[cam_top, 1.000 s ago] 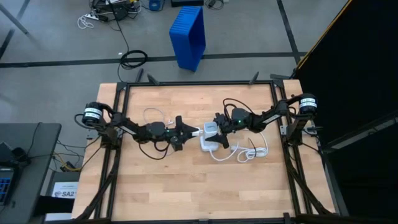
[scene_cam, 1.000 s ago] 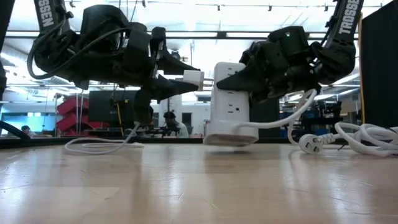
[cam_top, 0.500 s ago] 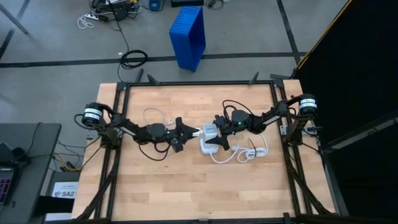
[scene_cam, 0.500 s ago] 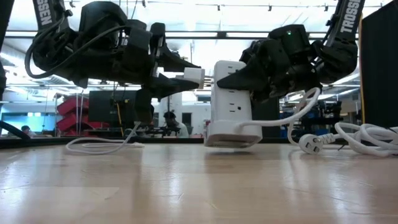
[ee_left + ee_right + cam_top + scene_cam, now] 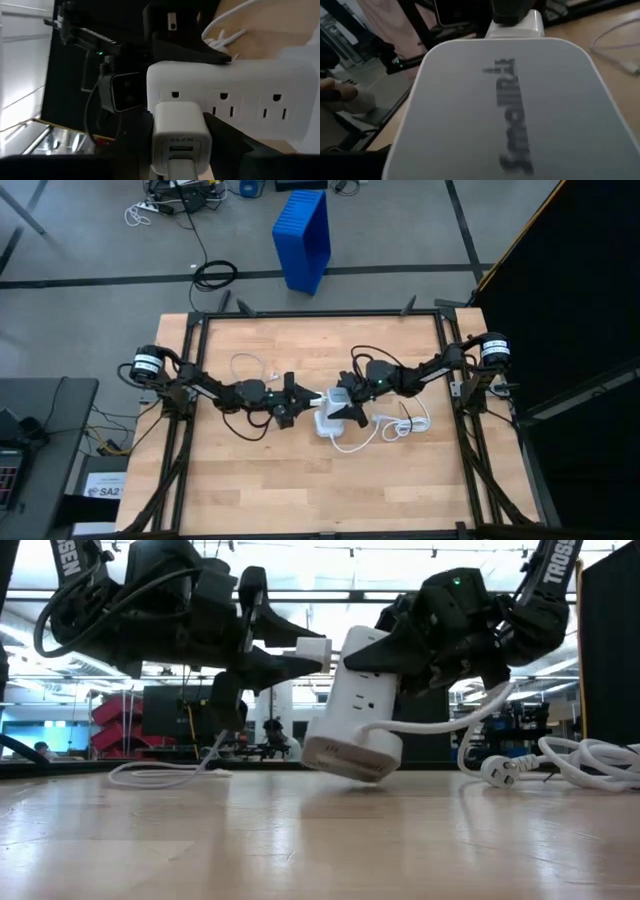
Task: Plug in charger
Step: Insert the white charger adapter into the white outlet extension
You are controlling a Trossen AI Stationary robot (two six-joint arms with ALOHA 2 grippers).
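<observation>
A small white cube charger [image 5: 181, 132] with a thin cable is in my left gripper [image 5: 303, 397], above the middle of the table. Its front end stands against the socket face of a white outlet block [image 5: 240, 107]; I cannot tell whether its prongs are in. My right gripper [image 5: 347, 400] is shut on that outlet block [image 5: 355, 705], which is tilted, its lower end [image 5: 345, 762] close above the wood. The block's thick white cord [image 5: 430, 725] runs to the table's right part. My left gripper pinches the charger [image 5: 312, 648] by its two sides, coming level from the table's left; a dark finger [image 5: 225, 142] shows on each side of it. The charger is clear of the table, and its cable [image 5: 177, 170] leads back between the fingers. My right gripper holds the outlet block by its upper end [image 5: 375, 640], coming from the table's right and slanting down. The wrist view shows mostly the block's back face [image 5: 505, 110], which hides the fingers. The block hangs tilted, its lower end swung toward the left arm.
The thick cord lies in loops with its plug [image 5: 497, 770] on the table's right part [image 5: 405, 425]. A thin white cable [image 5: 250, 366] lies on the left part behind the left arm. Bare wood [image 5: 300, 480] spreads along the near side.
The right gripper has shifted toward the left and near edges and tipped the outlet block from upright to tilted, its lower end swinging toward the left arm. The left gripper has risen a little with the charger, staying at the block's socket face.
</observation>
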